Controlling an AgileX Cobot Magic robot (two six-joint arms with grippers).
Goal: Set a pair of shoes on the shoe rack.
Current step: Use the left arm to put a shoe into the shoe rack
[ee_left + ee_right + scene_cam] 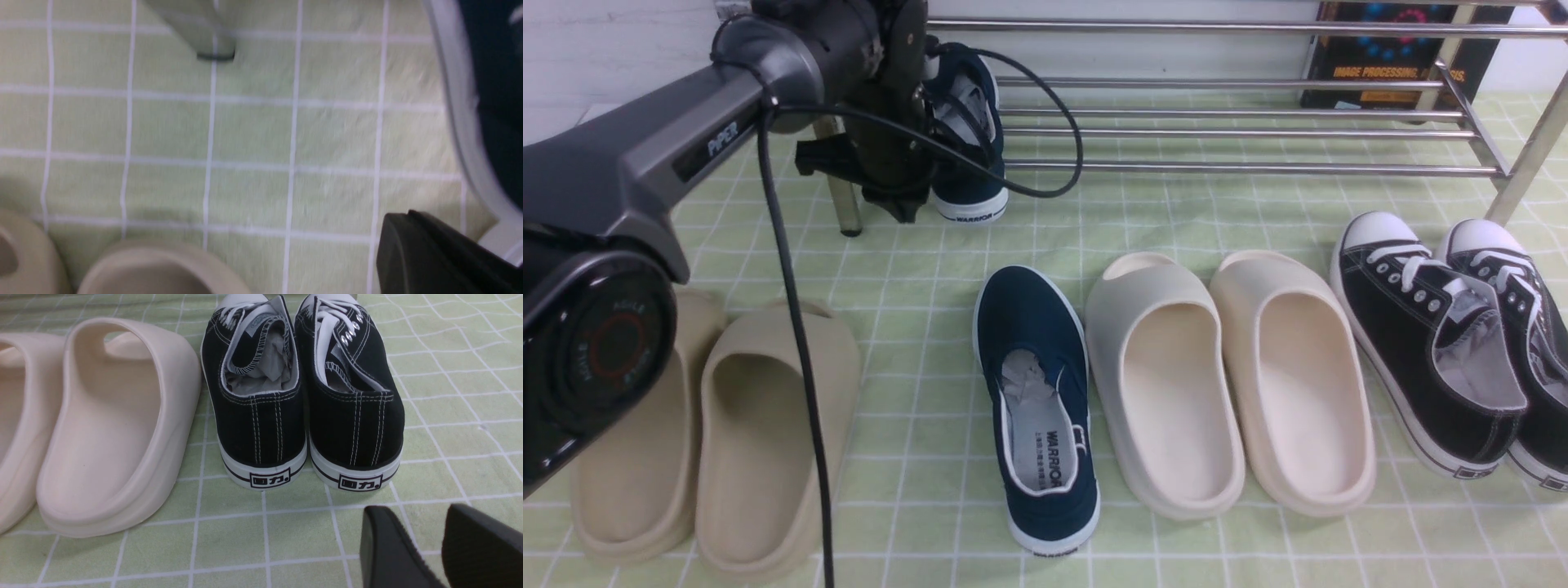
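**Ana:** How many shoes can you count?

**Ben:** Eight, in four pairs. There is one shoe rack (1241,169) too, made of shiny bars, with one book (1380,57) behind it.

**Ana:** Where are the navy ones?

**Ben:** The first navy shoe (968,139) is at the left end of the rack, just beside its left leg. It is tipped, toe up and heel down. Its heel sticks out in front of the bars. The second navy shoe (1033,327) lies flat on the bench (915,245), in front of the rack and well apart from the first. It has paper stuffed in its toe.

**Ana:** What about the left end effector?

**Ben:** The left end effector (900,200) is right beside the tipped shoe. Its fingers are squeezed together. From the wrist, one black finger (429,253) shows next to the shoe's white sole. I cannot tell if it pinches the shoe.

**Ana:** And the right one?

**Ben:** The right end effector (425,516) has a small gap between its two fingers, with nothing in it. It is low over the bench, near the heels of the two black sneakers (1421,343).

**Ana:** Where are the other shoes?

**Ben:** In a row at the front. Two tan slides (760,441) are on the far left. Next comes the flat navy shoe, then two cream slides (1168,384). The black sneakers are on the right.
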